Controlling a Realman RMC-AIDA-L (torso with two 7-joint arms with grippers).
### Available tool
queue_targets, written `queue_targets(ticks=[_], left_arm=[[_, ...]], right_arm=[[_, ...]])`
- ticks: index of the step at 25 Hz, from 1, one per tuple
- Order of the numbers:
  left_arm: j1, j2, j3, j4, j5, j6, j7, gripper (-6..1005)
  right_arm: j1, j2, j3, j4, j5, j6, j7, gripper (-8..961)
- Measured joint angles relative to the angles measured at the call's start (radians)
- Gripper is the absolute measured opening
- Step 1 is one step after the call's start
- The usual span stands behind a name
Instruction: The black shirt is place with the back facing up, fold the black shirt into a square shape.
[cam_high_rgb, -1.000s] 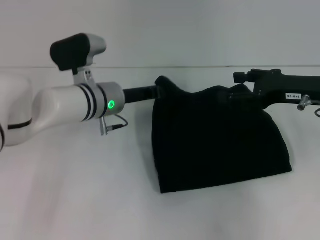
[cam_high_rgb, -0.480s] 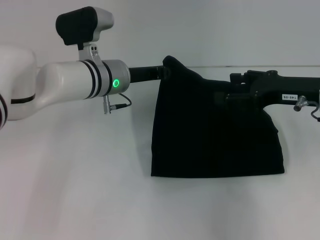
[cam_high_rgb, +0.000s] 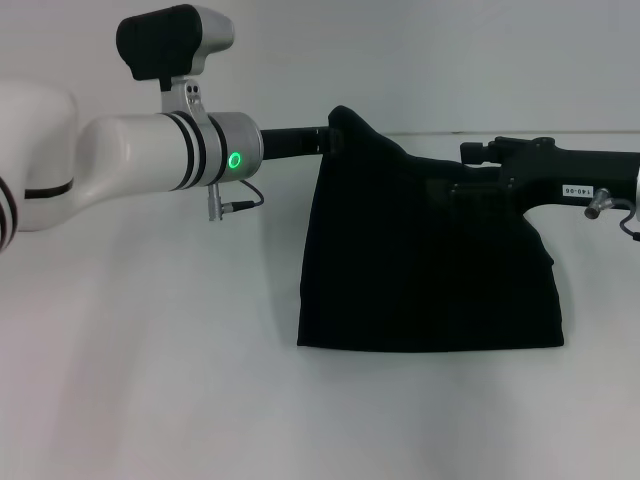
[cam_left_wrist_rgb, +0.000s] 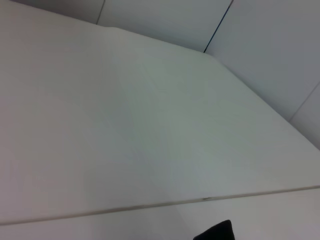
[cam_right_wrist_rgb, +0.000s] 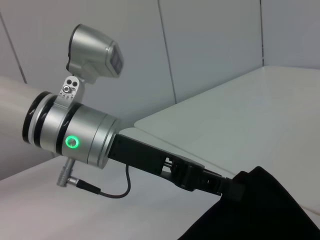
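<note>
The black shirt (cam_high_rgb: 430, 265) hangs from left hand (cam_high_rgb: 335, 140).

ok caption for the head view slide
Left gripper holds the black shirt up by its top edge, lower fold resting on the white table.

I see a plain white table (cam_high_rgb: 150, 400). The black shirt's (cam_high_rgb: 430, 270) lower hem seems to rest on it, below and between the left gripper (cam_high_rgb: 335, 140) and the right gripper (cam_high_rgb: 470, 190).
</note>
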Motion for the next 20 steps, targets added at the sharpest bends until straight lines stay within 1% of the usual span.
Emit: queue_targets(ticks=[9,12,17,20], left_arm=[[-0.011,-0.002,0.0,0.012,0.001,-0.003,-0.001,93],[-0.001,-0.008,-0.004,0.029,-0.002,-0.006,-0.008,96],[0.024,-0.009,-0.004,0.055,-0.003,-0.007,-0.006,101],[0.043,-0.006,-0.002,0.078,0.0,-0.009,-0.005,199]], right_arm=[[0.001,0.0,0.004,0.001,0.001,0.0,-0.004,899],[0.001,0.0,0.001,0.002,-0.001,0.0,-0.004,899],[0.001,0.001,0.002,0.002,-0.002,0.0,-0.006,897],[0.001,0.001,0.007,0.002,0.0,0.0,-0.009,897]])
